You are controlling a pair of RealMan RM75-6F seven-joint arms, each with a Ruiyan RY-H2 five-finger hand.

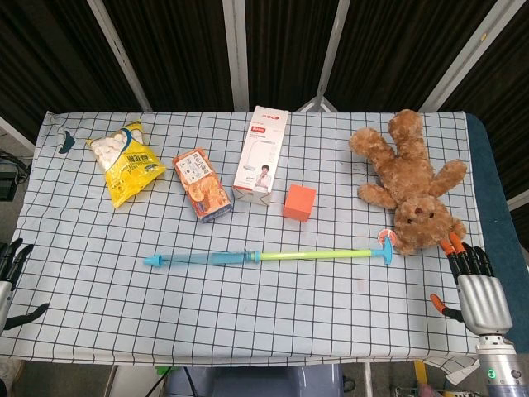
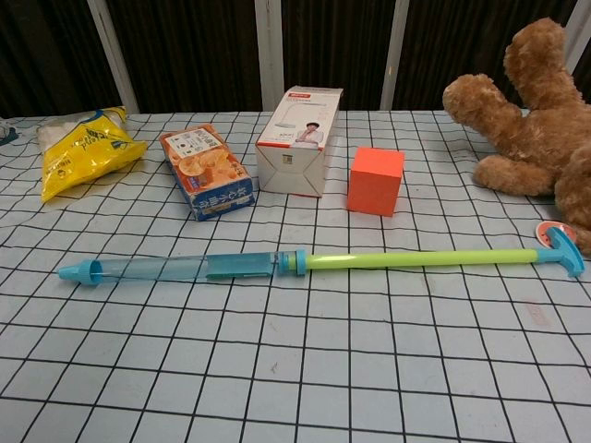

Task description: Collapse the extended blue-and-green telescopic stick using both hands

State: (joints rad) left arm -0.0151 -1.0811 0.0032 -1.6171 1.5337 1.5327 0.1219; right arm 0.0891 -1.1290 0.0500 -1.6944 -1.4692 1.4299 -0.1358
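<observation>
Extended telescopic stick (image 1: pixel 264 256) lies flat across the near-middle of the checked tablecloth (image 1: pixel 273 322), translucent blue tube on the left, thin glossy green rod on the right ending in a blue T-handle close to the fuzzy brown teddy bear (image 1: pixel 411 182). Behind it in a row: crinkly yellow snack bag (image 1: pixel 126 162) holding white round pieces, orange biscuit box (image 1: pixel 201 184), white carton (image 1: pixel 262 155) lying flat, plain orange cube (image 1: pixel 299 202). Left hand (image 1: pixel 10 277) at the near-left table edge and right hand (image 1: pixel 477 289) at the near-right edge both hold nothing, fingers apart, well apart from the stick.
</observation>
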